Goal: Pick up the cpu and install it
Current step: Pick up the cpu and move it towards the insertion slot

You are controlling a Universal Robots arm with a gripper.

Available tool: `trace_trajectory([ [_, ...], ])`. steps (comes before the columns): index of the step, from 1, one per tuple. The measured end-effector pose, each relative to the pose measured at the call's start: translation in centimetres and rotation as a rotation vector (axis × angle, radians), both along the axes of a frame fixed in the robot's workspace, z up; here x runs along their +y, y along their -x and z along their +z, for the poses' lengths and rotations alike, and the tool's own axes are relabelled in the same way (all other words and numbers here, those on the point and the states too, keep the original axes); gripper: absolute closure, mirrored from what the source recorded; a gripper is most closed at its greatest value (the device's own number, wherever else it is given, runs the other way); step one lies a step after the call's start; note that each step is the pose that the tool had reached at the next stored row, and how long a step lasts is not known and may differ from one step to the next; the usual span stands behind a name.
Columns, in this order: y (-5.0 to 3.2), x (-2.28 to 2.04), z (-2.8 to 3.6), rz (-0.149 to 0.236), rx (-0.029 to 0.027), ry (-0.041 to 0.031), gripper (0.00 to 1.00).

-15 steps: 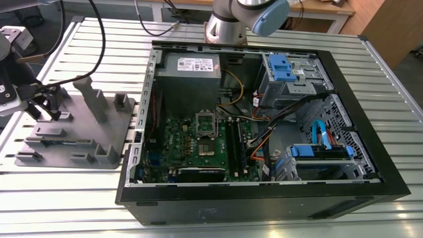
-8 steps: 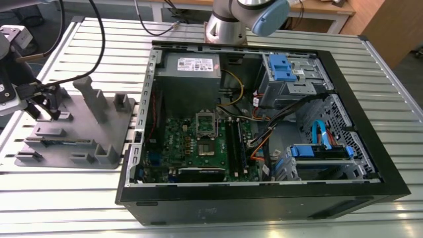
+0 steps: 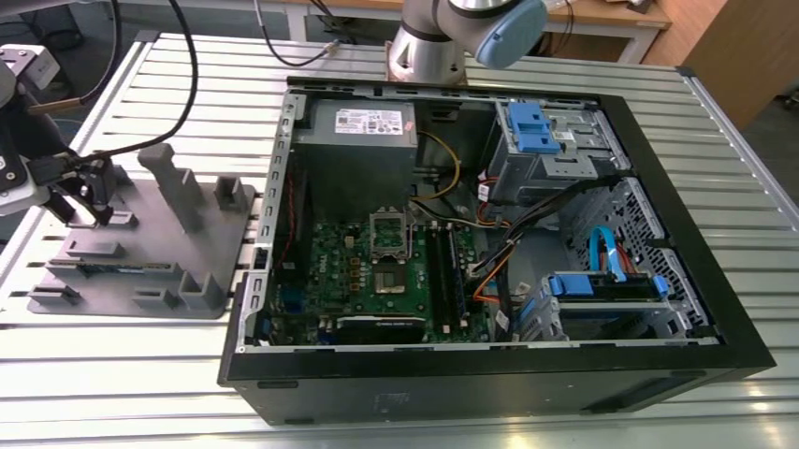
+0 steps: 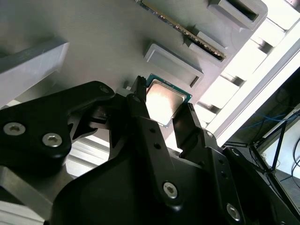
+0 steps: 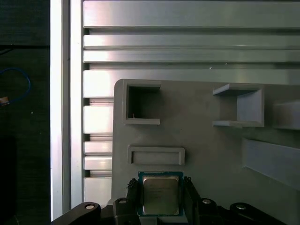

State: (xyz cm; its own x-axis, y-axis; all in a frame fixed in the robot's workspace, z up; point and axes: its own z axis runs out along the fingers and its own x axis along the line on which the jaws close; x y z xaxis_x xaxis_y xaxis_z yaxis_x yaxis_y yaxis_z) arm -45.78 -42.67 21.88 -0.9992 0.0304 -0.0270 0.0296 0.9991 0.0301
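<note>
gripper [image 5: 160, 183]: closed on opposite edges of the cpu [image 5: 160, 197].
cpu: between my fingers [image 5: 132, 196], just beside the tray block [image 5: 155, 155].

The exterior view looks down at a slant from high up and well back; it takes in the slotted table [image 3: 150, 374], the open computer case [image 3: 500, 374] in the middle and the grey tray [image 3: 138, 238] at the exterior view's left, with the gripper [image 3: 78, 192] over that tray. The 2 wrist cameras sit close to the tray — the first wrist view faces it squarely from above; the second wrist view looks past the gripper's black body at a steep slant. Both wrist views share the cpu [image 5: 160, 194], the long raised block [image 5: 155, 155] just beside it and a strip of table.
</note>
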Motion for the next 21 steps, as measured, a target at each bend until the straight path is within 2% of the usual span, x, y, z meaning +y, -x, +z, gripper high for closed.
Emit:
trace_trajectory([
  [14, 0.0, 0.0, 0.2, 0.0, 0.0002, 0.0001, 0.53],
  [21, 0.0, 0.0, 0.52, 0.0, 0.0001, 0.0001, 0.53],
])
